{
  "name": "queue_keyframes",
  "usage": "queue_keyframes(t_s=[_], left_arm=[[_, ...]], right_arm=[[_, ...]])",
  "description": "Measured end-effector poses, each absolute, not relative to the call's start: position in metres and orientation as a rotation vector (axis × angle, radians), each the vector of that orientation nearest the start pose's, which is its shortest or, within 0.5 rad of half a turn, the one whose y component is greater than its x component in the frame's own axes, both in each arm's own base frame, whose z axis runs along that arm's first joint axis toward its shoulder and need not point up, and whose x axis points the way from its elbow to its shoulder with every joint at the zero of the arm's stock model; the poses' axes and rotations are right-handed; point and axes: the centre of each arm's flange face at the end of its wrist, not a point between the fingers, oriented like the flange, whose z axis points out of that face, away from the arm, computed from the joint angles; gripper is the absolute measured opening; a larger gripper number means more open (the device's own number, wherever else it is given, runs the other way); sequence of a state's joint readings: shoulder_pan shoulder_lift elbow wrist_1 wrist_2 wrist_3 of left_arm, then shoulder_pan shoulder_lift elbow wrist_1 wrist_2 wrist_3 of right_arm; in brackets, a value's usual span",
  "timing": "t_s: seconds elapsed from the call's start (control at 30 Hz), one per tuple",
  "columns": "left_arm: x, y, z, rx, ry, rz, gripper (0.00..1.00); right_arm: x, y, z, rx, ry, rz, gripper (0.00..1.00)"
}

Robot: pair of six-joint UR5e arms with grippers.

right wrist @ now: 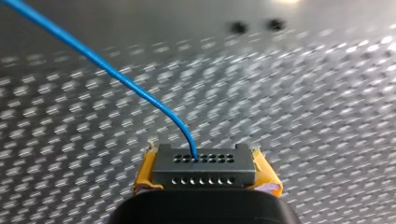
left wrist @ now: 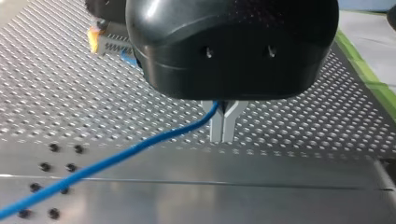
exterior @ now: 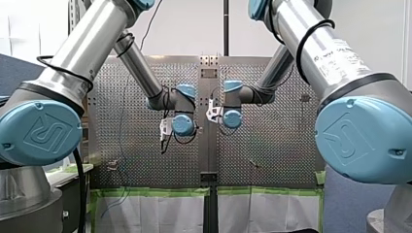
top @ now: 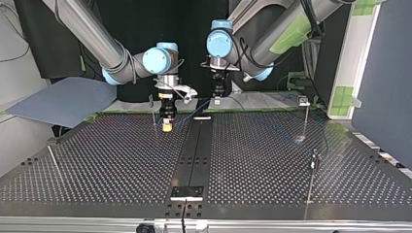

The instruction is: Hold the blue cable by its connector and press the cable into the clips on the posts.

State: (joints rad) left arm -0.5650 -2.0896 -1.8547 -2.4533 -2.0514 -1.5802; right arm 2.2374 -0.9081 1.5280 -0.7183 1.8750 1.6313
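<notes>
The right gripper (right wrist: 205, 175) gripped the grey connector (right wrist: 204, 161) and the left gripper (left wrist: 223, 126) pinched the blue cable (left wrist: 116, 158) close by, but routing seemed all ahead: the clips (top: 304, 101) on the posts (top: 306, 121) at the top view's three o'clock looked empty.

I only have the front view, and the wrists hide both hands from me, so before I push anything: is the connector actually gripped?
Observer: Yes. In the right wrist view the right hand clamps the grey connector between its yellow pads.
Operator: And the other arm?
Observer: The left hand is shut on the blue cable, which trails away low over the table.
Operator: Where is the nearest post?
Observer: In the top view a thin post stands just beside the right hand, towards that view's left.
</notes>
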Motion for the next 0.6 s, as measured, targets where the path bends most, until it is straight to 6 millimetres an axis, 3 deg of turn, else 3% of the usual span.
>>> queue_keyframes(t_s=[0.27,0.6], left_arm=[[0.421,-0.362,0.103,0.103,1.693,-0.009,0.0],[0.428,-0.362,0.095,0.075,1.638,-0.026,0.0]], right_arm=[[0.494,-0.463,0.121,1.402,-1.088,1.568,0.0],[0.472,-0.436,0.035,1.484,-1.124,1.491,0.0]])
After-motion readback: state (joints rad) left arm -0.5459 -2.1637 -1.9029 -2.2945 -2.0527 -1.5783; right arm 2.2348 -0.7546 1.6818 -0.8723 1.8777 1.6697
